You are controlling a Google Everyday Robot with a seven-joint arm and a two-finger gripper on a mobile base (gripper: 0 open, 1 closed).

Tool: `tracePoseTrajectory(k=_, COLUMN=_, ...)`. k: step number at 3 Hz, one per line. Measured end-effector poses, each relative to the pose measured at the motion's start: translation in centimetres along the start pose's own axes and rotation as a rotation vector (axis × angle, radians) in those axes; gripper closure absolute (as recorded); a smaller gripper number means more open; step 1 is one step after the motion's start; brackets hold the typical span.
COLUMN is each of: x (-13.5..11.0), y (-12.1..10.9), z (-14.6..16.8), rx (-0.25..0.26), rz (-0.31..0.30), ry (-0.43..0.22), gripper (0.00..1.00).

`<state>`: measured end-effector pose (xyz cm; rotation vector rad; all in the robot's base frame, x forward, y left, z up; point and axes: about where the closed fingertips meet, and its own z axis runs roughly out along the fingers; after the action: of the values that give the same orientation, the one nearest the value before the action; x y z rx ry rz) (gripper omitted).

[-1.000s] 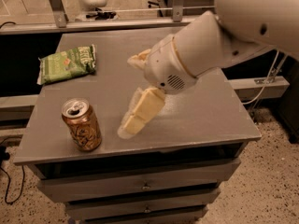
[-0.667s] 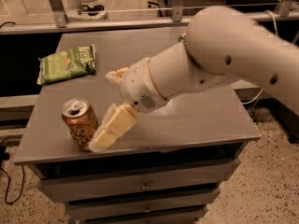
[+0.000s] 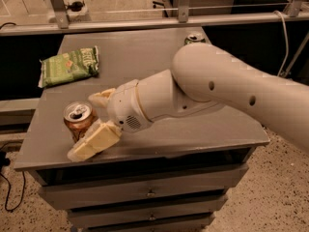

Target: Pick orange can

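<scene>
The orange can [image 3: 77, 116] stands upright near the front left corner of the grey cabinet top [image 3: 145, 57], its silver top and pull tab showing. My gripper [image 3: 83, 124] has come in from the right and straddles the can. One cream finger [image 3: 94, 141] lies along its front side and hides its lower part. The other finger [image 3: 100, 97] is just behind it. The jaws are open around the can, which rests on the surface.
A green chip bag [image 3: 70, 65] lies at the back left. A green can [image 3: 194, 36] stands at the back right edge, partly behind my arm [image 3: 227, 88]. A metal rail [image 3: 145, 21] runs behind the cabinet. Drawers [image 3: 149, 192] are below the front edge.
My gripper has moved left and down from the middle of the cabinet top to the orange can, and its fingers now sit on either side of it. The can has not moved.
</scene>
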<state>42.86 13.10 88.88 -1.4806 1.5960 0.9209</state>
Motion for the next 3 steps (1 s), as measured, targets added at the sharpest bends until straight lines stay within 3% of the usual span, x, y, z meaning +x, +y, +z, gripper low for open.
tracePoseTrajectory(k=2, x=0.0, y=0.3, z=1.7, rx=0.000, rz=0.046, ry=-0.058, gripper=0.64)
tracePoseTrajectory(k=3, x=-0.1, y=-1.5, z=-0.7, rx=0.053, rz=0.060, ry=-0.083, gripper=0.88)
